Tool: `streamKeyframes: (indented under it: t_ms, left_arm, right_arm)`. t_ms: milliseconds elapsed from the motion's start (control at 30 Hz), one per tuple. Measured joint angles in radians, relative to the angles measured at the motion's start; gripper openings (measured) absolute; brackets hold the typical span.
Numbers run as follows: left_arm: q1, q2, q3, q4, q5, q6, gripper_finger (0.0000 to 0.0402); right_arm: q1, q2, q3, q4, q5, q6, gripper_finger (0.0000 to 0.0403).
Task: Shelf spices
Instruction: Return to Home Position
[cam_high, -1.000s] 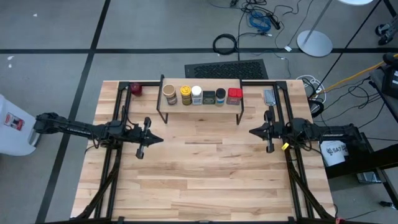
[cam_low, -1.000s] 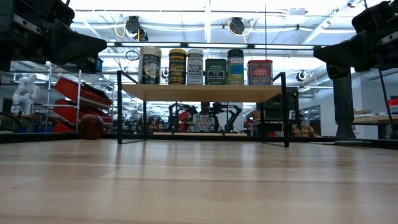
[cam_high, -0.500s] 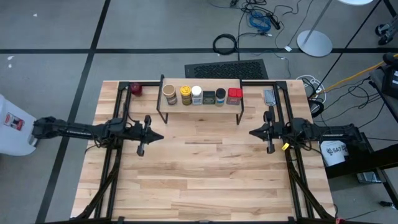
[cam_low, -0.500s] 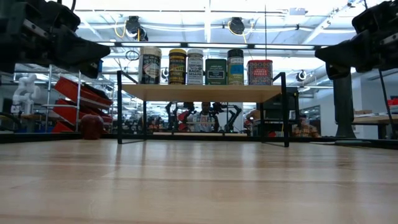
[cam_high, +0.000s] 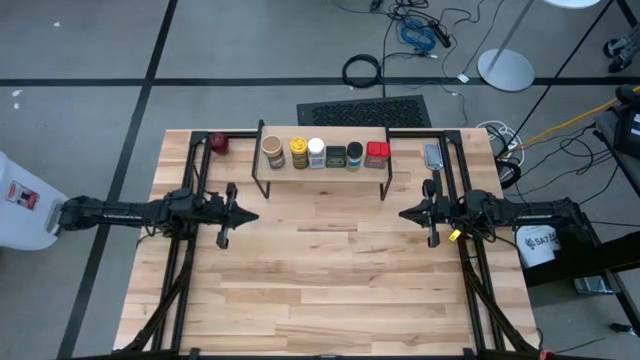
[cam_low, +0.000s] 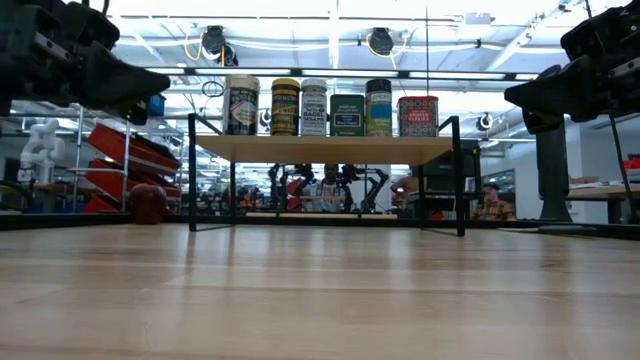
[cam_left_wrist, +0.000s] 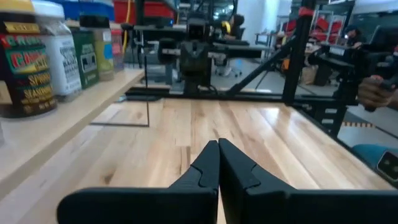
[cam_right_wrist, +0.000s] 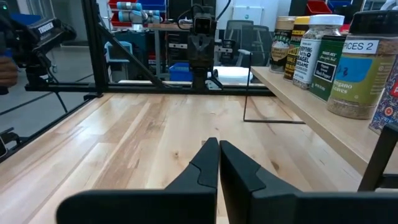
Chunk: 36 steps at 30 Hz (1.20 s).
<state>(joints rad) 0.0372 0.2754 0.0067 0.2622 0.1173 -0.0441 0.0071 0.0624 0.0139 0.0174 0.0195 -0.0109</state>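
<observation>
One table (cam_high: 330, 280) carries the shelf (cam_low: 320, 149) at 12 o'clock, with six spices (cam_high: 316, 152) lined along its top. The left gripper (cam_high: 248, 214) at 9 o'clock and the right gripper (cam_high: 404, 213) at 3 o'clock hover, both clenched, fingers pressed together.

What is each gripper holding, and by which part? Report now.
Nothing is held. The left gripper and the right gripper are both shut and empty; the six spices stand on the shelf.

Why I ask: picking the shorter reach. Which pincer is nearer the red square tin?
Right. The right pincer hangs by the shelf's right end, where the red square tin stands; the left pincer is by the left end.
</observation>
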Motion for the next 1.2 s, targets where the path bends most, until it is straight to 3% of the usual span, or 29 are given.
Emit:
streamKeyframes:
  t_ms: [333, 500, 1200]
  left_arm:
    - [0.000, -0.188, 0.000, -0.216, -0.035, 0.026, 0.0002]
    - [0.000, -0.251, 0.000, -0.241, -0.042, 0.026, 0.0001]
    - [-0.087, -0.259, 0.000, -0.247, -0.107, 0.005, 0.0000]
  right_arm:
    - [0.000, -0.010, 0.000, 0.001, 0.007, 0.003, 0.0000]
    - [0.000, -0.010, 0.000, 0.001, 0.011, 0.013, 0.0000]
    - [0.000, -0.010, 0.000, 0.003, 0.033, 0.025, 0.0000]
